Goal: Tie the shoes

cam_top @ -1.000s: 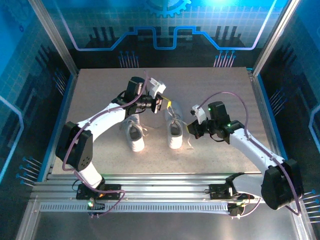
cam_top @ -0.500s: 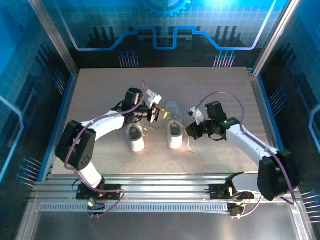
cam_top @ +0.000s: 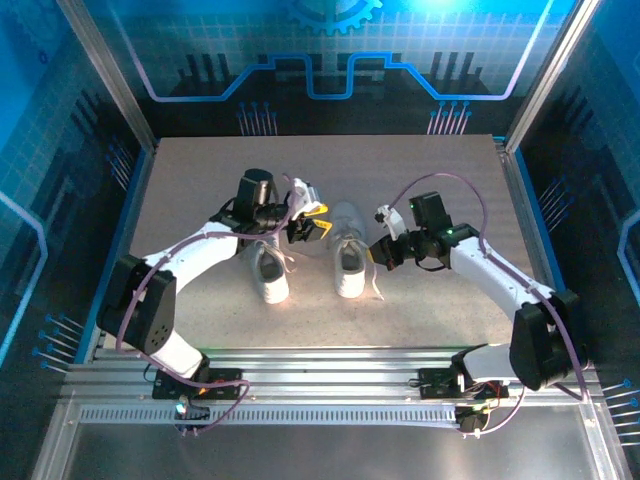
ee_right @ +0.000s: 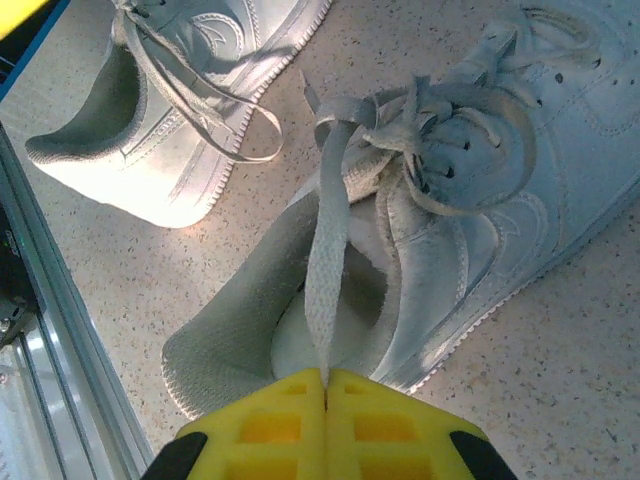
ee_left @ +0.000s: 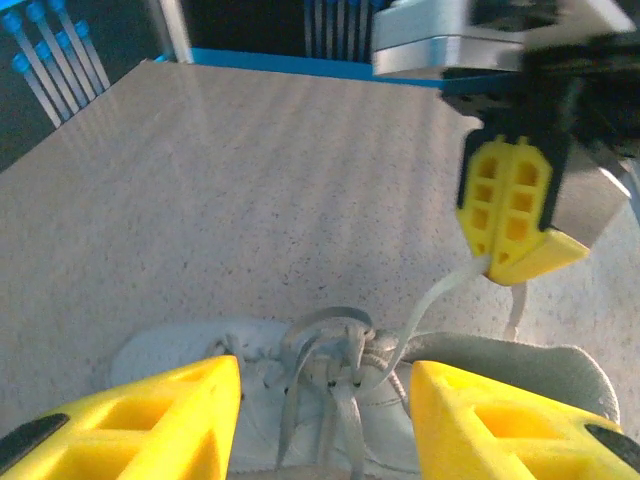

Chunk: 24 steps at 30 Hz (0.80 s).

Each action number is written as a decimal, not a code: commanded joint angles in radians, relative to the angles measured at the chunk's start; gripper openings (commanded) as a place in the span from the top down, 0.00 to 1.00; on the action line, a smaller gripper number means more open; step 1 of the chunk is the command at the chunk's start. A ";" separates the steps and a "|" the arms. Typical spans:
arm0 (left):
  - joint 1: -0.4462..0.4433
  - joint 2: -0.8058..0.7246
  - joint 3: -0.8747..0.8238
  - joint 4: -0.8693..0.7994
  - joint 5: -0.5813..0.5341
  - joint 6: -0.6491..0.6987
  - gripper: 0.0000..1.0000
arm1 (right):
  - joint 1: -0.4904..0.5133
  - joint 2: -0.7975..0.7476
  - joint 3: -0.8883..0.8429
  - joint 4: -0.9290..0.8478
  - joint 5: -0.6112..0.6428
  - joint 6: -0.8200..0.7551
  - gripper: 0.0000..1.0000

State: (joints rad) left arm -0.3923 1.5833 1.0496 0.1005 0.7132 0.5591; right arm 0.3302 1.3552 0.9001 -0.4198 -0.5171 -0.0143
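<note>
Right gripper (ee_right: 325,378) is closed, its yellow fingertips pressed together on a flat white lace (ee_right: 322,260) that runs in a nearly straight line from the tangle of laces over the sneaker's tongue down to the pinch point. That sneaker (ee_right: 480,230) is a white low-top and rests on its sole on the speckled table (ee_right: 570,390), heel opening nearest the right gripper. The second sneaker (ee_right: 190,110) stands apart from the first on the same surface; its laces are loose, and one loop lies out on the table beside its sole. A metal rail (ee_right: 50,400) borders the table at the lower left of the right wrist view. Left gripper (ee_left: 322,385) is open, its two yellow fingers (ee_left: 170,420) standing well apart with nothing clamped between them; it hovers over the gap between the sneakers, just beside the laced throat of the sneaker whose lace the right gripper pinches, and that lace rises from the throat to the closed right fingertips, up and to the right in the left wrist view. From the top camera the two sneakers sit side by side near the middle of the table, with the left gripper just beyond them over the gap and the right gripper just beside the sneaker on the right arm's side. Whether the left fingers touch any lace cannot be determined.
</note>
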 commanded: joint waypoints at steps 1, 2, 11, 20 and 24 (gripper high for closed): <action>-0.044 0.051 0.122 -0.218 0.042 0.303 0.52 | -0.017 0.025 0.035 -0.044 -0.043 -0.013 1.00; -0.056 0.070 0.151 -0.255 0.034 0.343 0.53 | -0.019 0.030 0.037 -0.046 -0.047 -0.012 1.00; -0.117 0.200 0.283 -0.448 0.011 0.510 0.57 | -0.032 0.052 0.051 -0.050 -0.055 -0.003 1.00; -0.155 0.225 0.262 -0.449 -0.073 0.544 0.60 | -0.036 0.064 0.053 -0.048 -0.067 -0.003 1.00; -0.160 0.230 0.247 -0.417 -0.114 0.533 0.66 | -0.036 0.064 0.053 -0.047 -0.073 -0.003 1.00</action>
State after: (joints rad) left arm -0.5480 1.7954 1.3029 -0.3233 0.6270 1.0645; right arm 0.3061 1.4105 0.9276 -0.4461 -0.5591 -0.0154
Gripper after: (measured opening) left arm 0.343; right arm 0.040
